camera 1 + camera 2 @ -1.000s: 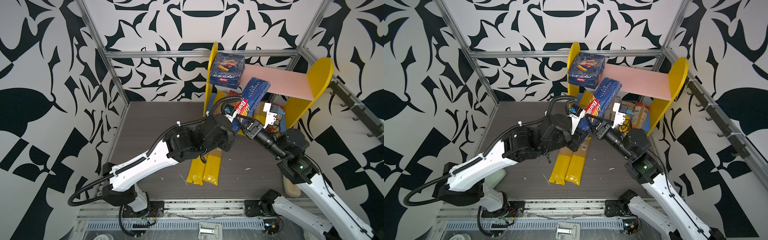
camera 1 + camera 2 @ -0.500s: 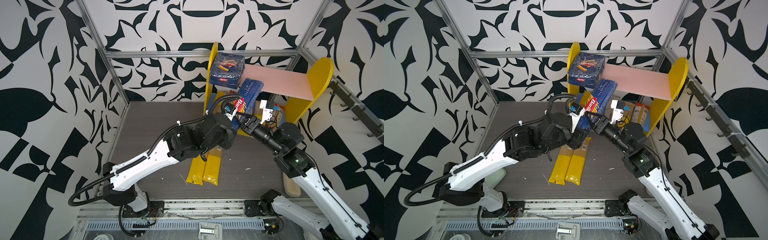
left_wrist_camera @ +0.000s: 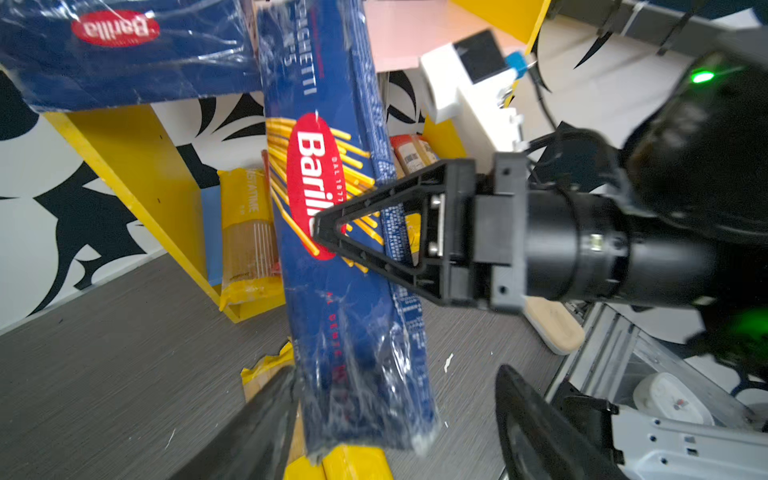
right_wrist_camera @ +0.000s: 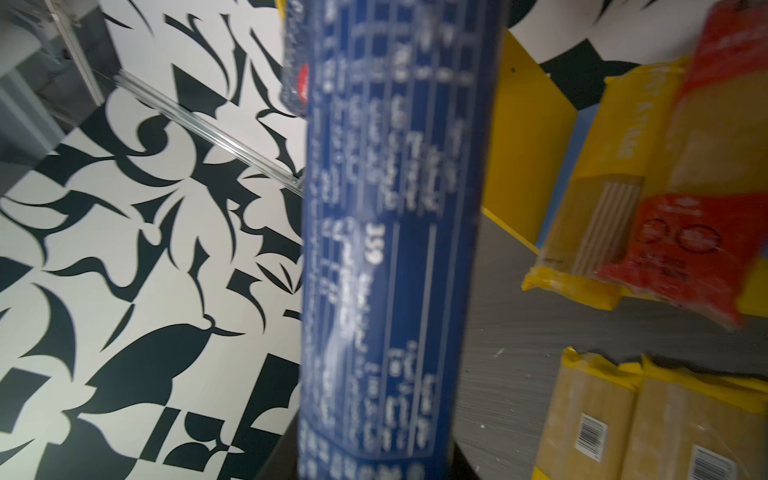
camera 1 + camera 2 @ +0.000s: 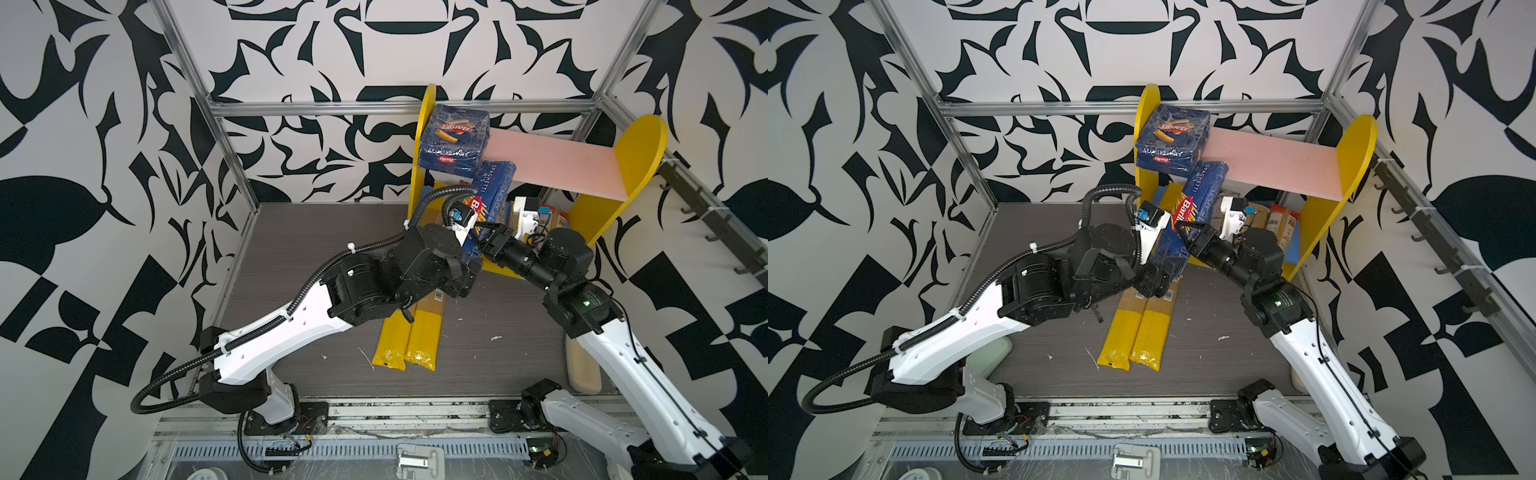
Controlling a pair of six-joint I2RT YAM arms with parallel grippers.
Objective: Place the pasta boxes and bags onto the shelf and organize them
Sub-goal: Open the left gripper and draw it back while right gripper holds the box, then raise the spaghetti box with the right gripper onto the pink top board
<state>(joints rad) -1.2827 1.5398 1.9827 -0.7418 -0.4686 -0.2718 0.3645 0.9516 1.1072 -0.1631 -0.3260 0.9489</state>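
right gripper (image 5: 1181, 230) straddles the spaghetti box (image 5: 1200, 195), clamp unclear; left gripper (image 3: 395, 382) released; we should squeeze firmly before lifting.

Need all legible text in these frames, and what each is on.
"SPAGHETTI N°5": spaghetti box, side.
"Barilla", "DAL 1877": its red oval.
"Barilla": rigatoni pack, upside down in both top views.
"359": spaghetti box's printed table, right wrist view; rest blurred.
Print and barcodes on the yellow bags: too small.
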